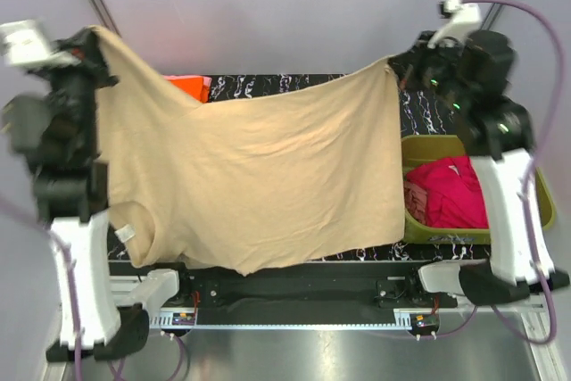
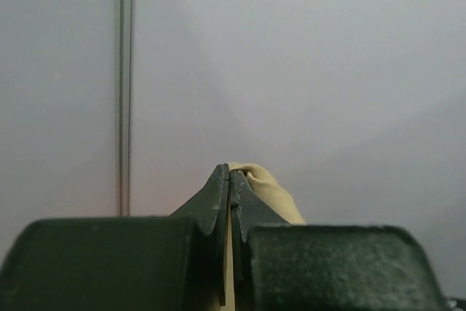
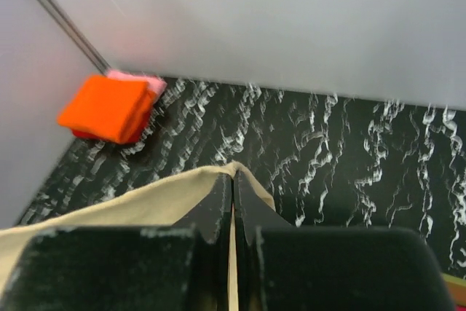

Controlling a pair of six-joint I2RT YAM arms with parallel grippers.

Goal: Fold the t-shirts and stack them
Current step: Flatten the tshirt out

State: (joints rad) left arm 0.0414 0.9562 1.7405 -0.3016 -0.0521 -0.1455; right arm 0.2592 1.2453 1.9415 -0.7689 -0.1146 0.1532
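Tan-beige soft cloth t-shirt (image 1: 259, 176) is held up in the air, spread wide between both arms, hanging like a sheet over the black white-veined table top (image 3: 328, 143). Its lower hem hangs toward the near table edge, and a small white label (image 1: 125, 234) shows at lower left.

Left gripper (image 2: 230, 174): jaws pressed together, pinching one top corner of the tan shirt, raised high on the left.

Right gripper (image 3: 233, 178): jaws likewise clamped on the opposite top corner, high on the right.

Bright orange folded t-shirt (image 3: 108, 107) lies at the far left corner of the table. A pale pink t-shirt (image 3: 138, 79) peeks out at its far edge, touching it.

Magenta-red t-shirt (image 1: 451, 192) lies crumpled inside the olive-green plastic tub (image 1: 424, 147), on the right just beside the right arm.
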